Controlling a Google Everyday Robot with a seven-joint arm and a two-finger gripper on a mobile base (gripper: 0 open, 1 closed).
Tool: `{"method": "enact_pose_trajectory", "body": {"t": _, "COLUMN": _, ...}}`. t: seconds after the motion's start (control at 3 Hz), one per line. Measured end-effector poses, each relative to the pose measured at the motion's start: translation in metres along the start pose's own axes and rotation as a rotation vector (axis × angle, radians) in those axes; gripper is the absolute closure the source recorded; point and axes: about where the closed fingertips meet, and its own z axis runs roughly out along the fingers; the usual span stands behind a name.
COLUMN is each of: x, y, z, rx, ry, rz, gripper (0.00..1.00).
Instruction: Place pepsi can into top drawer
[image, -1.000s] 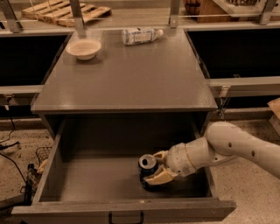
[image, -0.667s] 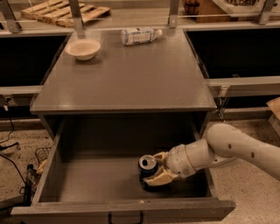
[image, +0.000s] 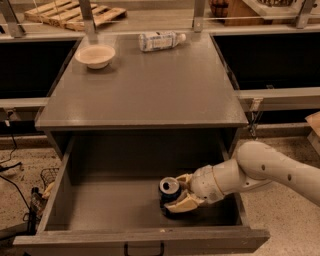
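The pepsi can (image: 169, 189) stands upright inside the top drawer (image: 100, 210), which is pulled out, and it is in the right front part of the drawer floor. The gripper (image: 173, 194) reaches in from the right side and its two pale fingers (image: 184, 203) are opening around the can, one on each side. It seems the can's base rests on the floor, but shadow hides it. On the cabinet top (image: 150, 90) behind are a bowl (image: 95, 55) and a plastic bottle (image: 160, 41) lying on its side
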Motion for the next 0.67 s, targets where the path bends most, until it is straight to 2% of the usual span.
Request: {"method": "enact_pose_trajectory", "body": {"t": 0.67, "x": 0.0000, "y": 0.0000, "z": 0.0001, "rx": 0.000, "ry": 0.000, "rz": 0.000, "gripper": 0.38}}
